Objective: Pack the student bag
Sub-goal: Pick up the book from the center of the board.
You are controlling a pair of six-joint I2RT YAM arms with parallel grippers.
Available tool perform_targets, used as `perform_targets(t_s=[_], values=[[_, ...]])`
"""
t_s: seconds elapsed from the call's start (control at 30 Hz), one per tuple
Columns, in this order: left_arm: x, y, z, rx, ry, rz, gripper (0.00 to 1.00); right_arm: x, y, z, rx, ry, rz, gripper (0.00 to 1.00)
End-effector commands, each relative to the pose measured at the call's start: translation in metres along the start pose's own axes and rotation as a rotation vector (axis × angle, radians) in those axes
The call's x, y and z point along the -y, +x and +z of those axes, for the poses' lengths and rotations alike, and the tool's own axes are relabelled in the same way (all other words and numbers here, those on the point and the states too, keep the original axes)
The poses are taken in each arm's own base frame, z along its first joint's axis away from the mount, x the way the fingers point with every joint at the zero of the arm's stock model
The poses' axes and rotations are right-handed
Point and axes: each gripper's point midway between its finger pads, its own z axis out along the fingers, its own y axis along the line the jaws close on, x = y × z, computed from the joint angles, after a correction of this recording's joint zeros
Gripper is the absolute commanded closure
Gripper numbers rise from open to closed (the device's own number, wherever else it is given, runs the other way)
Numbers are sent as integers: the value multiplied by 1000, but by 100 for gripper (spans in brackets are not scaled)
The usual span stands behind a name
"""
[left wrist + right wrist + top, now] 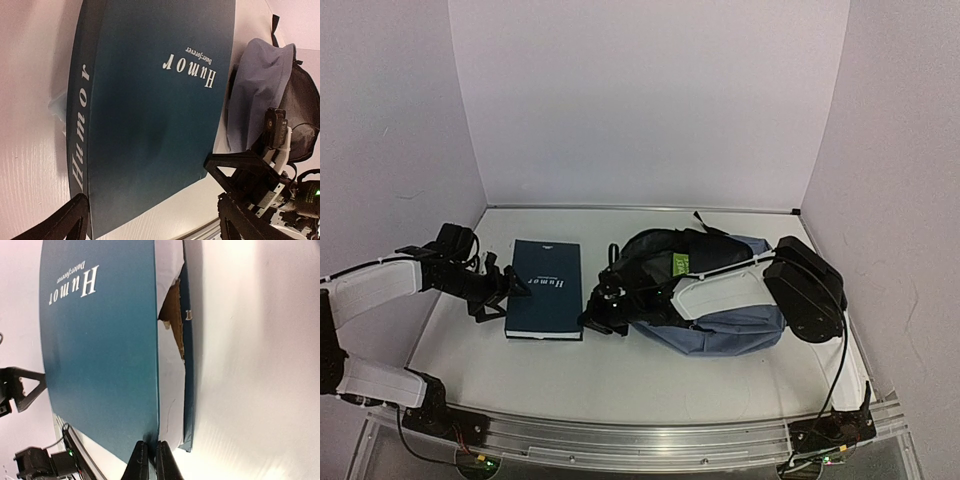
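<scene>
With the bag (pixel 720 325) lying open-mouthed on the right of the counter (pixel 620 375), near the book (pixel 545 290), the book is best gripped squarely across its left edge by the wide-spread left pincer (pixel 503 298) and steadied at its right edge by the narrow, nearly closed right pincer (pixel 595 318).

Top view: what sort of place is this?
Probably a lab recording booth: plain white walls box in a white table, and two robot arms are bolted to a metal rail at its near edge.
</scene>
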Motion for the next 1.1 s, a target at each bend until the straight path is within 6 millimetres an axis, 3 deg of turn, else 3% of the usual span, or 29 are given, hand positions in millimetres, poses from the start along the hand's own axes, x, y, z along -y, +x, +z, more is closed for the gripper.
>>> perform_targets(t_s=[0.0, 0.13, 0.23, 0.53, 0.6, 0.8, 1.07], values=[[-3, -8, -1, 51, -23, -25, 9, -38, -11, -19, 39, -97, -51, 85], [-7, -24, 0, 108, -40, -37, 6, -33, -15, -19, 60, -60, -83, 71], [-5, -31, 4, 117, -10, -53, 4, -29, -16, -14, 59, -42, -94, 70], [-24, -23, 20, 77, -13, -119, 3, -18, -14, -9, 61, -10, -93, 71], [-19, -22, 23, 69, 30, -124, 3, -18, -14, -8, 59, -9, -93, 71], [-11, -19, 32, 49, 120, -140, 14, -17, -15, -8, 62, -5, -92, 72], [-19, -19, 44, 32, 140, -199, 25, -15, -14, -10, 63, 2, -86, 73]])
